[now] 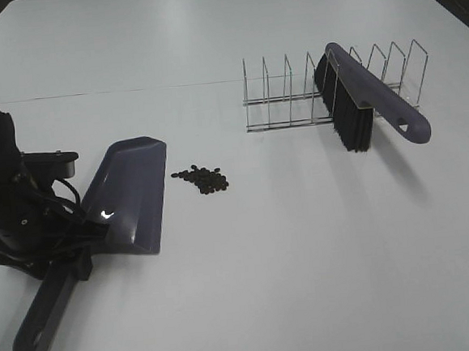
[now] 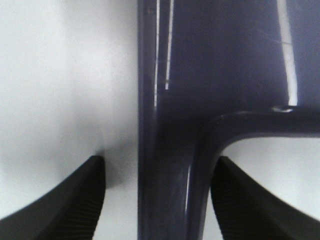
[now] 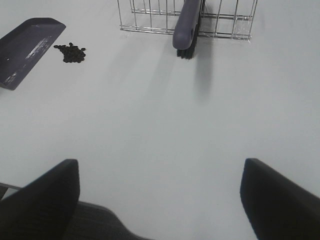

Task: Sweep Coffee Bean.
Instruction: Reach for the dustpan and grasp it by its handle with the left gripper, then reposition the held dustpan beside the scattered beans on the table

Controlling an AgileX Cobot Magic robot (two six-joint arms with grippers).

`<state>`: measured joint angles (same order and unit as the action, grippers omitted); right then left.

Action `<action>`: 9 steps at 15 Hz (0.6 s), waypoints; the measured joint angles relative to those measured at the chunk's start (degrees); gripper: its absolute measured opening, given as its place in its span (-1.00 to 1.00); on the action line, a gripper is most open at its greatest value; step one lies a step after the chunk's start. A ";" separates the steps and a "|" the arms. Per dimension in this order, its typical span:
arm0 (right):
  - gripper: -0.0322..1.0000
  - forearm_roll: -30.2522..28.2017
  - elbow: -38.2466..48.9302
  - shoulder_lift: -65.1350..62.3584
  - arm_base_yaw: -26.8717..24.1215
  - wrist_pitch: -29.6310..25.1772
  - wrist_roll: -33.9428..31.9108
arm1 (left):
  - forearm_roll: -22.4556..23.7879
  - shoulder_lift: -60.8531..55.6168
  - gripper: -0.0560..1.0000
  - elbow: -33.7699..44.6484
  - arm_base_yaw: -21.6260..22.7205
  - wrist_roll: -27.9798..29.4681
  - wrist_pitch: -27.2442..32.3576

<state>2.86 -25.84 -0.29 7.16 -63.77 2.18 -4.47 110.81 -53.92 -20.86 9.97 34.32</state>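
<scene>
Plainly, above the white table [image 1: 308, 283], left hand [image 2: 159, 167] loosely straddles the dustpan handle [image 1: 41, 319]; right hand [image 3: 160, 175] gapes.

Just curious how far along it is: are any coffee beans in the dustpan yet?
Empty. The dustpan looks bare inside; the coffee beans lie clustered on the table beside it.

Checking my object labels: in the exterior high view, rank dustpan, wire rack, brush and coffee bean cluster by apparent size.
Largest: dustpan and wire rack, alike; dustpan is nearer, so unranked.
Then brush.
Smallest: coffee bean cluster.
</scene>
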 joint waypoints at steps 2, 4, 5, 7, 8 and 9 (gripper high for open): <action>0.61 0.00 0.00 0.00 0.00 0.00 0.00 | -0.46 0.00 -0.30 0.00 -0.11 0.06 -0.97; 0.61 0.00 0.00 0.00 0.00 0.00 0.00 | -0.46 0.00 -0.30 0.00 -0.11 0.06 -1.20; 0.61 0.00 0.00 0.00 0.00 0.00 0.00 | -0.63 0.00 -0.30 0.00 -0.11 0.06 -1.66; 0.61 0.00 0.00 0.00 0.00 0.00 0.00 | -0.69 0.06 -0.30 0.00 -0.11 0.00 -2.06; 0.61 0.00 0.00 0.00 0.00 0.00 0.00 | -0.69 0.06 -0.30 0.00 -0.11 -0.57 -2.01; 0.61 0.00 0.00 0.00 0.00 0.00 0.00 | -0.63 0.00 -0.30 0.00 -0.11 -0.80 -1.72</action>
<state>2.86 -25.84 -0.29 7.16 -63.77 2.18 -5.10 110.81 -53.92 -20.97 9.17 32.60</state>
